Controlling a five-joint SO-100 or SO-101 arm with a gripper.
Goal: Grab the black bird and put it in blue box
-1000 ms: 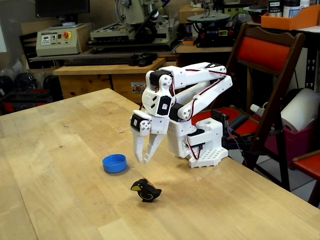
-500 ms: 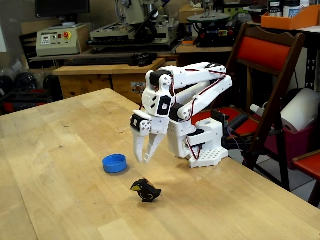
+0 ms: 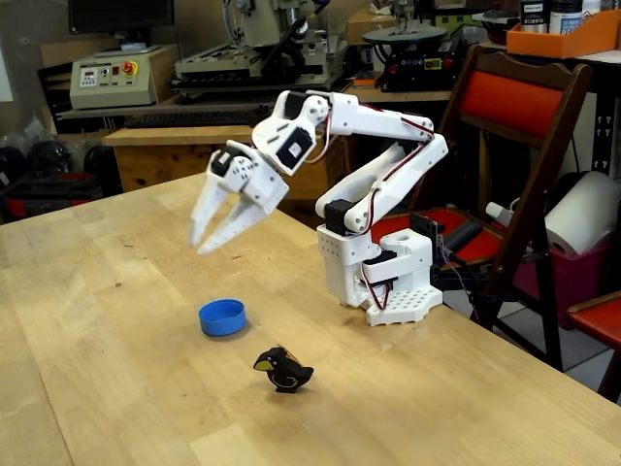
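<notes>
Nearest to the camera, the black bird (image 3: 283,370) stands upright on the pale wooden surface (image 3: 107,388), its yellow beak turned toward the left of the fixed view and yellow marks showing on its side. Nothing touches it. Just beyond it and a little to the left sits the blue box (image 3: 223,316), a shallow round dish with a low rim, near the bird but clearly apart from it; from this angle its inside looks bare, though the rim hides part of the floor.

Farther back and higher, the end effector (image 3: 204,242) hangs in the air above the surface, up and slightly left of the blue box. Its two white fingers (image 3: 231,222) point down and to the left with a narrow gap between the tips, so they stand slightly apart and grip nothing. Behind it the white arm (image 3: 383,131) folds back to the right and comes down to its base (image 3: 388,277), which sits near the far right edge of the surface.

Beyond the surface stands a wooden folding chair (image 3: 524,126) with red padding, a white roll (image 3: 587,214) resting to its right. Workshop machines and an orange bin (image 3: 563,39) fill the background.
</notes>
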